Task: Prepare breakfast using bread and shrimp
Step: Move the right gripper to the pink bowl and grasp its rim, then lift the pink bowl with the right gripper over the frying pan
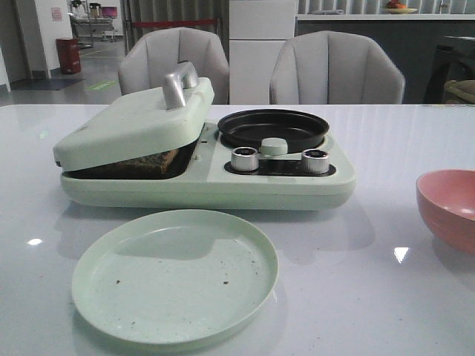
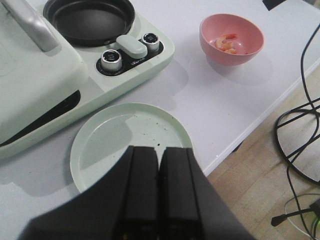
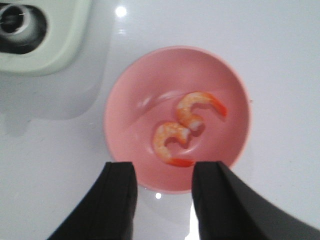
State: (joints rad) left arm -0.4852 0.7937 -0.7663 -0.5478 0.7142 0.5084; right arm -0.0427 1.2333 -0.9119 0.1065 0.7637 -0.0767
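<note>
The right tool (image 3: 162,200) hangs over the near rim of the pink bowl (image 3: 125,95), its two black fingers (image 3: 120,200) spread apart with nothing between them. Neither finger can be seen touching the bowl. Inside the bowl lie two curled orange-pink shrimp (image 3: 172,142), one just beside the other on the bowl's floor, a little beyond the gap between the fingers. The bowl stands on the white desk (image 3: 280,60), and a corner of the pale green cooker (image 3: 60,45) shows nearby with one of its knobs (image 3: 15,22).

The left tool (image 2: 159,200) has its fingers pressed together, holding nothing. It hovers over the near edge of the pale green plate (image 2: 115,135), which is bare except for a few dark crumbs. Beyond the plate stands the cooker, with a black round pan (image 2: 90,22) set in one side and two silver knobs in front of the pan. The pink bowl sits well apart from this tool, near the desk's edge.

In the front view the cooker's hinged lid (image 1: 133,119), with its silver handle (image 1: 178,83), is propped partly up over the bread (image 1: 145,162). A dark, browned edge of the bread shows in the gap under the lid.
</note>
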